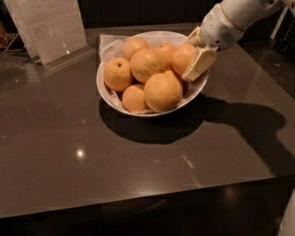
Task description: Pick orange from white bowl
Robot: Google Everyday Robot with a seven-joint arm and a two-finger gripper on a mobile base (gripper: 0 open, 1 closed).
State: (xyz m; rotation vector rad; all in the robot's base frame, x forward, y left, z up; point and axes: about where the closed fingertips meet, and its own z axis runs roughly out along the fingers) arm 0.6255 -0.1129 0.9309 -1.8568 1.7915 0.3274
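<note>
Dark glossy grey-brown surface (69, 193) with a small light glint (80, 153) near the front left, a clear acrylic sign stand (48, 27) at the back left, dark cabinets (138, 11) behind, and the tool (191, 60) hanging over the back right

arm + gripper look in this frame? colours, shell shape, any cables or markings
The gripper, at the right rim of the white bowl beside the orange, is cream-beige, flat-sided and blocky. Behind it the arm is a smooth, rounded white shell, with a patch of small dark dots near the wrist. No cables or lettering show.
</note>
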